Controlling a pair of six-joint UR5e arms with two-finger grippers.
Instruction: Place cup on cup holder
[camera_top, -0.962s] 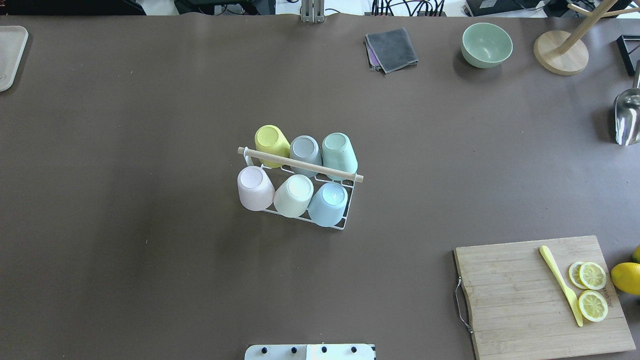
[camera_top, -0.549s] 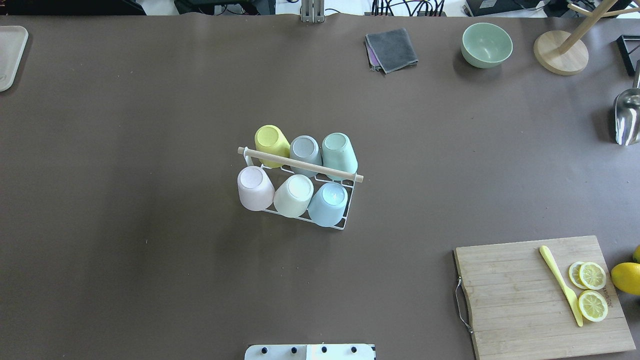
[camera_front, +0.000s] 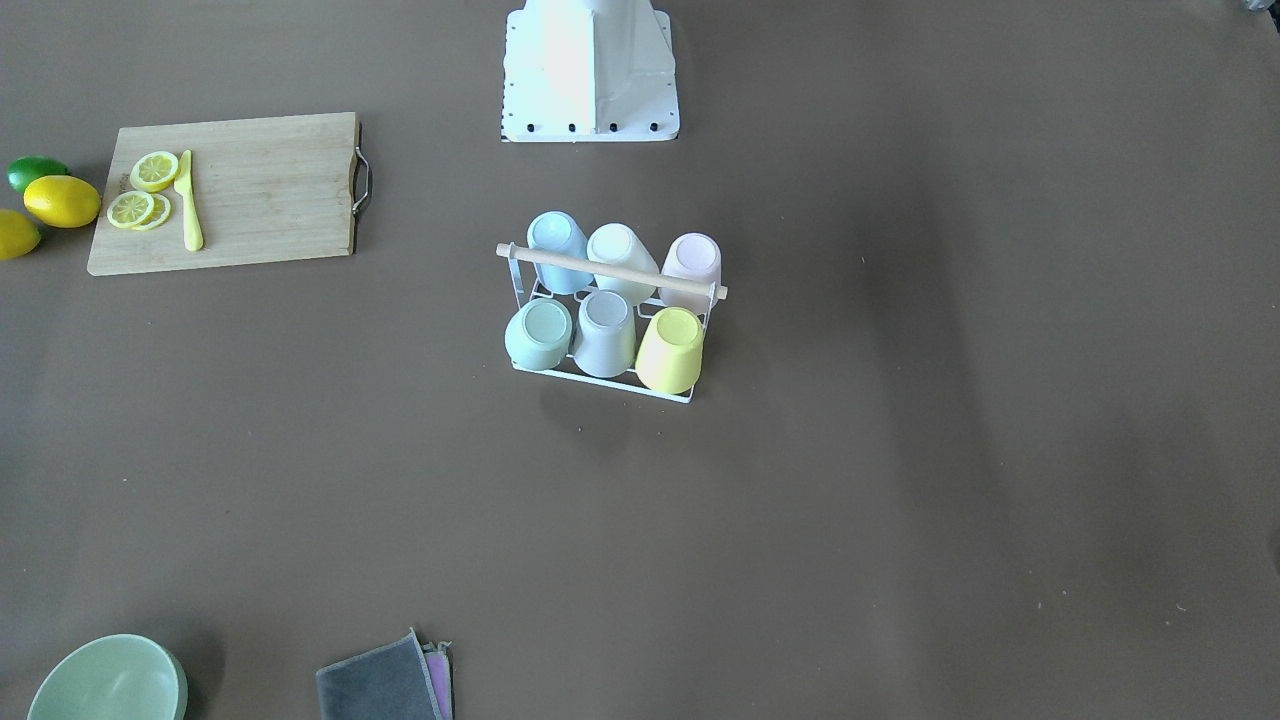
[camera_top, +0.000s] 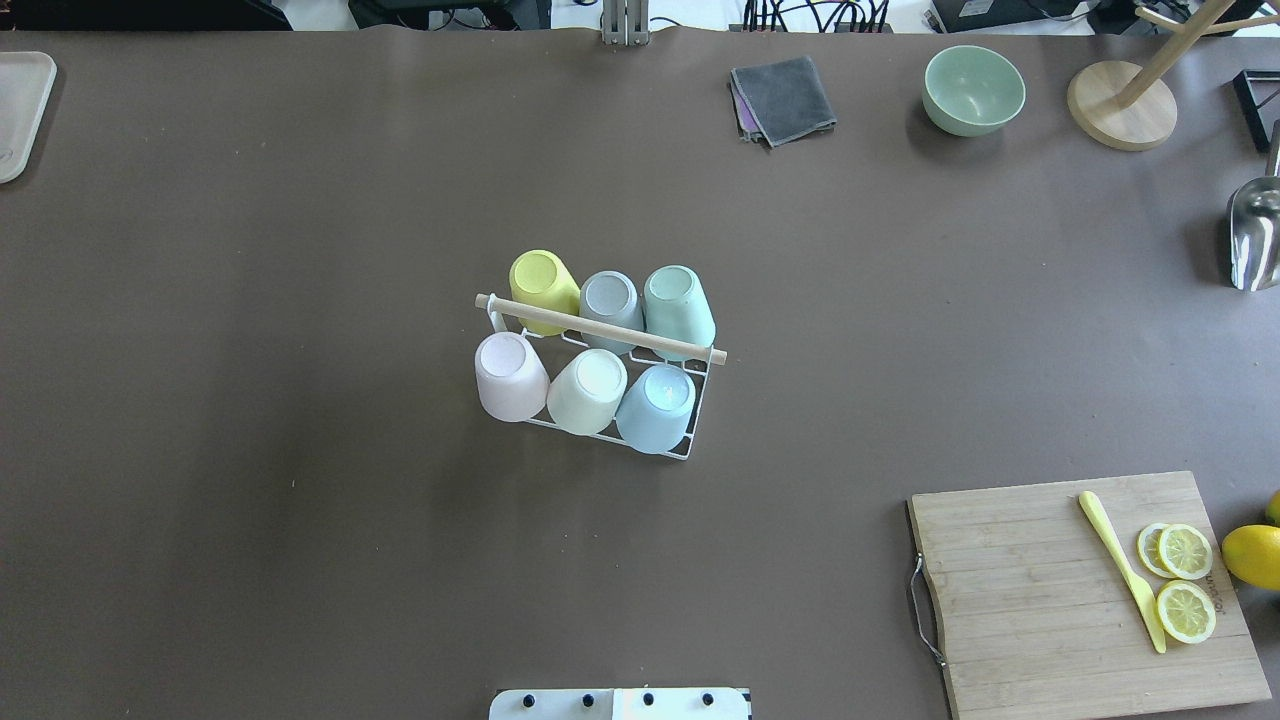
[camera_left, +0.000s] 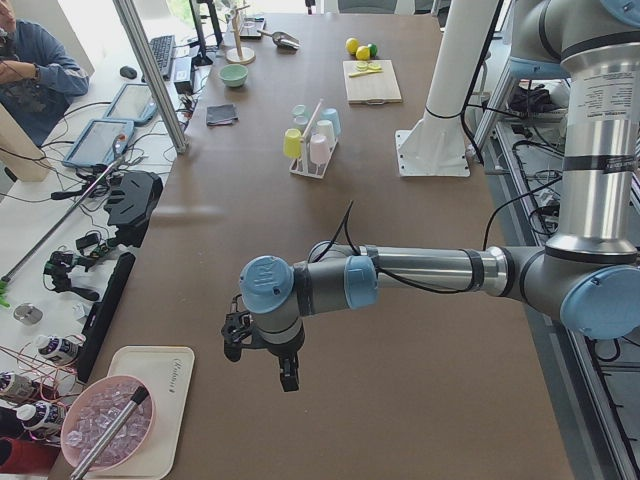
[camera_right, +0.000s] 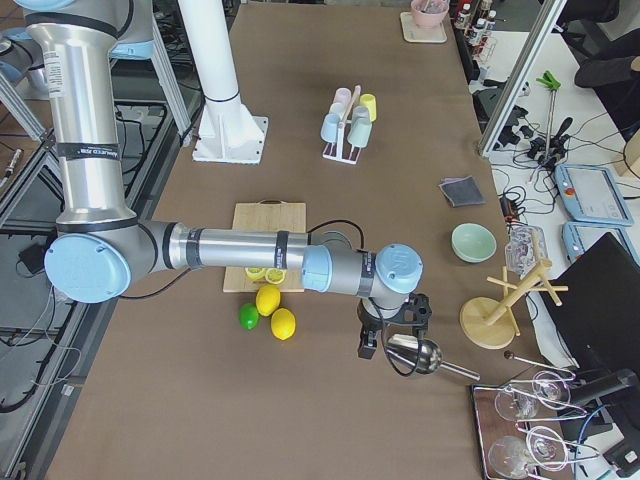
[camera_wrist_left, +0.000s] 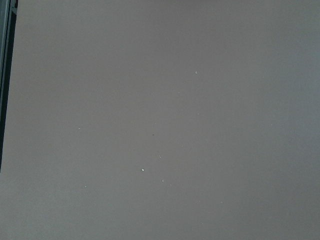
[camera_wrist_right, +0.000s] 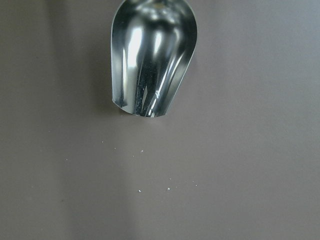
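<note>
At centre frame of the overhead view stands the cup holder (camera_top: 687, 456), a white wire rack with a wooden rod handle (camera_top: 600, 328) across its top. All six prongs carry an inverted cup:

- Row above the rod: yellow cup (camera_top: 543, 283), grey cup (camera_top: 610, 300), mint cup (camera_top: 678, 303).
- Row below the rod: pink cup (camera_top: 510, 377), cream cup (camera_top: 587, 390), light blue cup (camera_top: 657, 407).

No loose cup shows in any view. The placing step is therefore judged complete.

Handling, by judgement:
- The cups look like stiff, light, thin-walled tumblers with a smooth matte finish. They are likely to slip under a weak pinch but not to crush.
- Each cup tapers towards its upturned base. Grip across the side wall, just below the base, on the side facing away from the rod.
- The wire rack looks light and may shift or tip if a cup drags on its prong. Lift a cup straight along the prong.

Jaws:
- The left gripper (camera_left: 262, 360) hangs over bare table at lower centre of the left side view, well apart from the rack. Its wrist view shows only table surface.
- The right gripper (camera_right: 390, 335) hangs just beside a metal scoop (camera_wrist_right: 152, 55) at lower right of the right side view.
- Jaw opening of either gripper cannot be told from these views. No contact with any object can be confirmed.
</note>
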